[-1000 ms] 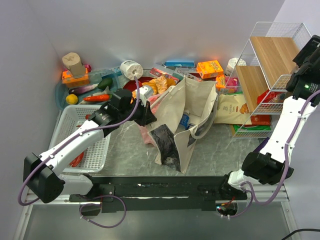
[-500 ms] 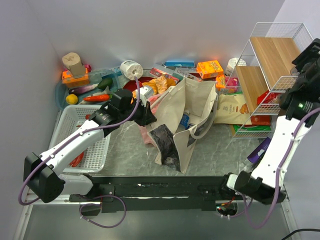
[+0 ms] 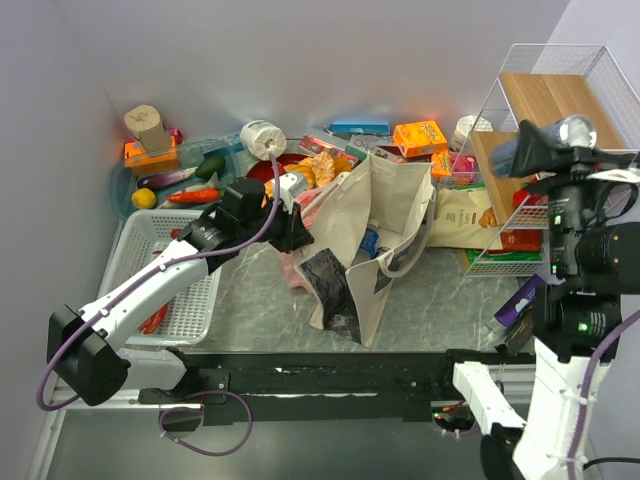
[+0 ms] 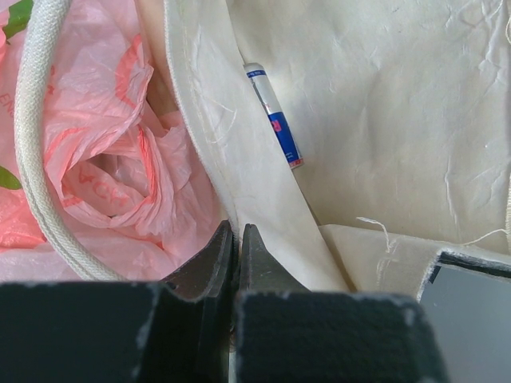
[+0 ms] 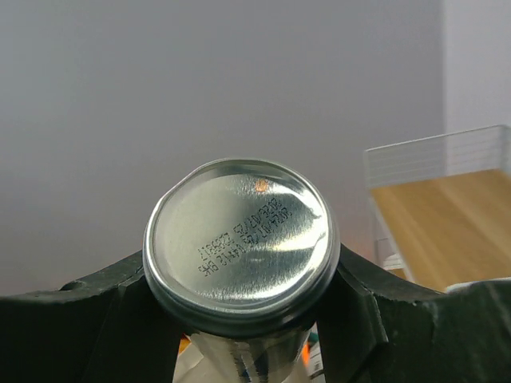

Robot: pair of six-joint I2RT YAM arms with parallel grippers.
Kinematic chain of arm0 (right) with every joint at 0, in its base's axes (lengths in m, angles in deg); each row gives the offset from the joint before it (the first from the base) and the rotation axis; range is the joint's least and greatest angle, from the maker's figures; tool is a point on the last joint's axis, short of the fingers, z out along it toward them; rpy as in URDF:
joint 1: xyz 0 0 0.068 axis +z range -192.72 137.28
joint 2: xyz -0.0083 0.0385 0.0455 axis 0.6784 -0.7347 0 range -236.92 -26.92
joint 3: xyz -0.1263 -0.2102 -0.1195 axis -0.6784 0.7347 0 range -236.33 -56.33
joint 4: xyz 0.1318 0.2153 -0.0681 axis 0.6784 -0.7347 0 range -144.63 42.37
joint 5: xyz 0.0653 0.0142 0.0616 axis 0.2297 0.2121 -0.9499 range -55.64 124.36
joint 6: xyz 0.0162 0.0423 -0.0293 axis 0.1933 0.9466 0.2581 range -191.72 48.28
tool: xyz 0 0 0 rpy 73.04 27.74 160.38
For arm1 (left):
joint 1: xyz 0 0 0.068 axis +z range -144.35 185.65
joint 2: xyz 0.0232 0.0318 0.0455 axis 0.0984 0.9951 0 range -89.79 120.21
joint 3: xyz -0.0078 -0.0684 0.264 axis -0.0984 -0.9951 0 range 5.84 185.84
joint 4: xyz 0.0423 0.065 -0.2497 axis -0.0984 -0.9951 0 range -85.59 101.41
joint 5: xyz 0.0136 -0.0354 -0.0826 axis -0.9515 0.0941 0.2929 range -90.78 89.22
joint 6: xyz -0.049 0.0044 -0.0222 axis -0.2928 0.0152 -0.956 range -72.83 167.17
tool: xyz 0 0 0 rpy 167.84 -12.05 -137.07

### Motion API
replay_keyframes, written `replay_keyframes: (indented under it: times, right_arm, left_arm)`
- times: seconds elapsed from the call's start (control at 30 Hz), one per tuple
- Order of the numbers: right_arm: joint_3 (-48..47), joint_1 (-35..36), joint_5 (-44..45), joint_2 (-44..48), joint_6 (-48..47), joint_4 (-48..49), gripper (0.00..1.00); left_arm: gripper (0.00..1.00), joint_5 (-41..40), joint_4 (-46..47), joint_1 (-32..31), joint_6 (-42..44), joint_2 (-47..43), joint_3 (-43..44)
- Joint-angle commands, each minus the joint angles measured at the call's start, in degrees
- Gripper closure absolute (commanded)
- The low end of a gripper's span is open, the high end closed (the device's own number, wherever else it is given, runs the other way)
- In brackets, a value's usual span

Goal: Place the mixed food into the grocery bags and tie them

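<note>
Right gripper (image 5: 239,313) aloft, clamped on silver can (image 5: 239,243).
Left gripper (image 4: 236,249) jaws pressed together at canvas tote (image 4: 383,120) rim, beside pink bag (image 4: 104,159); any pinch unclear.

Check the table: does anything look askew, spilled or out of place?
The canvas tote sags limp mid-table, mouth gaping, its dark printed panel flopped forward; the pink plastic bag lies crumpled against it. Nothing looks spilled or broken.
</note>
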Motion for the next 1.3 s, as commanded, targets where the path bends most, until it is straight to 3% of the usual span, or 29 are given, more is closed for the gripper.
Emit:
replay_keyframes:
  times: [0.0, 0.07, 0.23, 0.43, 0.67, 0.93, 1.03, 1.07, 1.1, 1.13, 1.2, 1.27]
  right_arm:
    - [2.6, 6.8, 0.6, -2.3, -0.5, 1.7, 0.65]
    - [4.0, 7.5, -0.9, -2.6, -0.1, -0.7, 0.66]
    - [12.8, 20.1, 2.1, -4.7, -0.1, -1.2, 0.65]
    - [14.5, 32.1, 4.1, -11.9, -0.4, -1.7, 0.65]
    - [11.9, 39.5, 1.9, -26.0, 0.8, -15.5, 0.64]
    - [27.6, 43.3, 1.3, -21.8, 6.6, -16.8, 0.62]
    - [29.0, 43.9, 0.9, -23.0, 7.2, -18.0, 0.48]
    - [28.6, 44.0, 0.6, -24.0, 6.8, -18.5, 0.28]
    - [27.2, 44.1, 0.5, -24.3, 6.5, -19.5, 0.21]
    - [26.3, 44.5, -1.0, -24.5, 6.1, -19.7, 0.18]
    - [23.6, 44.5, -2.8, -24.1, 4.7, -20.3, 0.03]
    - [21.1, 44.6, -3.6, -23.5, 3.7, -21.9, 0.01]
  left_arm:
    - [0.99, 2.5, 2.4, -0.4, 0.1, -0.7, -0.3]
    - [0.99, 2.6, 2.5, -0.4, 0.0, -0.5, -0.4]
    - [0.99, 2.2, 2.7, -0.5, -0.1, -0.6, -0.6]
    - [0.99, 2.7, 3.3, -1.7, 0.6, -0.6, -0.9]
    - [0.99, 0.5, 3.1, -2.0, 1.3, -1.5, -0.9]
    - [0.99, -1.9, 3.0, -2.1, 0.7, -2.4, -1.0]
    - [0.99, -0.9, 3.3, -2.1, 0.5, -2.2, -1.2]
    - [0.99, -0.7, 3.4, -2.0, 0.4, -2.1, -1.2]
    - [0.99, -0.7, 3.4, -2.0, 0.4, -2.0, -1.2]
    - [0.99, -0.7, 3.3, -2.1, 0.4, -1.9, -1.2]
    - [0.99, -1.1, 3.1, -2.1, 0.5, -1.8, -1.1]
    - [0.99, -1.5, 3.1, -2.1, 0.6, -1.8, -1.1]
